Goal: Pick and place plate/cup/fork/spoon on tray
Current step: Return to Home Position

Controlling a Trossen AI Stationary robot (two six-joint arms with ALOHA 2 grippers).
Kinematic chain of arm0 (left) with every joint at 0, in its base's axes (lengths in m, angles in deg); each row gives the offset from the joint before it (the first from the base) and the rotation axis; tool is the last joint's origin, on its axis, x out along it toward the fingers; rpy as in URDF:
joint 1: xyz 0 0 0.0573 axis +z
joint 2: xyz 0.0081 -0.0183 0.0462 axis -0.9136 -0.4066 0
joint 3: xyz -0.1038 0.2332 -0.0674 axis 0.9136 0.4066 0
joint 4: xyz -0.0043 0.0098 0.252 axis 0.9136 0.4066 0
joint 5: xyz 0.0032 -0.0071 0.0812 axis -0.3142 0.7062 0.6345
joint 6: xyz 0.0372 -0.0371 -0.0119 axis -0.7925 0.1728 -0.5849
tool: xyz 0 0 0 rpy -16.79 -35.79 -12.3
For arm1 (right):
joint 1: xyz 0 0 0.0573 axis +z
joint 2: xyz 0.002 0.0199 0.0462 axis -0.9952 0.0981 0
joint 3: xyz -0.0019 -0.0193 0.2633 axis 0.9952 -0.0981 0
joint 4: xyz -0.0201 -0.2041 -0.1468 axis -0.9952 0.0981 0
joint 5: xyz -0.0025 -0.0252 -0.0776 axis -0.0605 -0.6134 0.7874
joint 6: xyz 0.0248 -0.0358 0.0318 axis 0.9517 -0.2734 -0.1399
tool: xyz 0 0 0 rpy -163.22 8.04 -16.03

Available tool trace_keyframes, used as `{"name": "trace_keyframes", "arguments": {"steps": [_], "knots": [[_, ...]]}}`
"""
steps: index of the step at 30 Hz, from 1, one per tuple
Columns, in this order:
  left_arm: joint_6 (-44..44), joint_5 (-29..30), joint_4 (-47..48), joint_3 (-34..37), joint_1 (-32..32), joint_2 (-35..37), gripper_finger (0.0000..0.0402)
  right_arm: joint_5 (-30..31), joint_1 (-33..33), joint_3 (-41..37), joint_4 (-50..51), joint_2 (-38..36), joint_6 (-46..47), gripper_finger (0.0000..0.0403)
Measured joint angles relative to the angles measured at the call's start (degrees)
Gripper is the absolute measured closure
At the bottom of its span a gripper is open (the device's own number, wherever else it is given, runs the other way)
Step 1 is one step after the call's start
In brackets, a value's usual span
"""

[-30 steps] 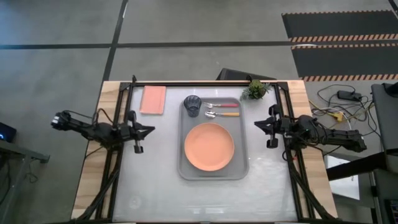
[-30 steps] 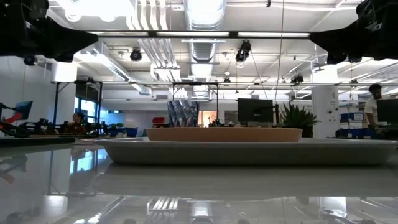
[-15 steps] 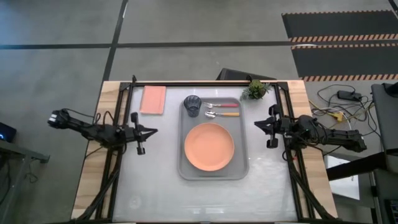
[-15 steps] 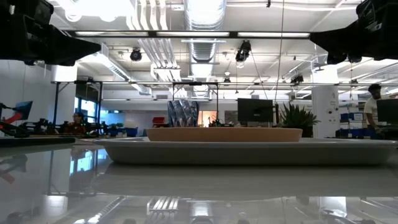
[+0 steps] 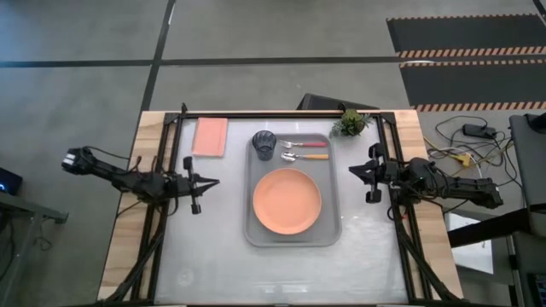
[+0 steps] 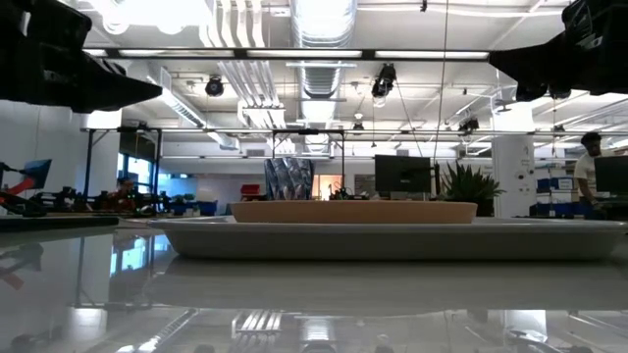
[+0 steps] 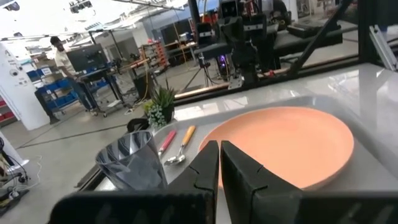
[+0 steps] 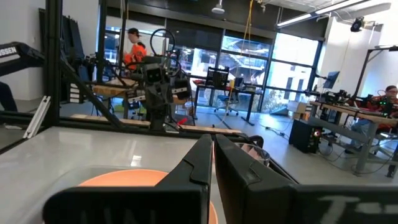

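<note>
The grey tray lies in the middle of the table. On it sit the salmon-orange plate, the dark tumbler cup, the fork with the pink-red handle and the spoon with the tan handle. The left wrist view shows the plate, cup, fork and spoon. My left gripper is shut and empty, left of the tray. My right gripper is shut and empty, right of the tray.
A pink rectangular pad lies at the far left of the table. A small green potted plant stands at the far right corner. Black frame rails run along the table's left, right and far sides. People show in the room beyond.
My left gripper has moved a little toward the tray, staying shut and empty. Nothing on the tray has moved.
</note>
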Motion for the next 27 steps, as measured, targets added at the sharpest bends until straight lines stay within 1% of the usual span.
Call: {"name": "trace_keyframes", "arguments": {"steps": [27], "knots": [[0.00,0.02,-0.02,0.02,0.00,-8.39,0.0402,0.02,-0.01,0.00,0.01,0.00,0.00,0.0394]]}}
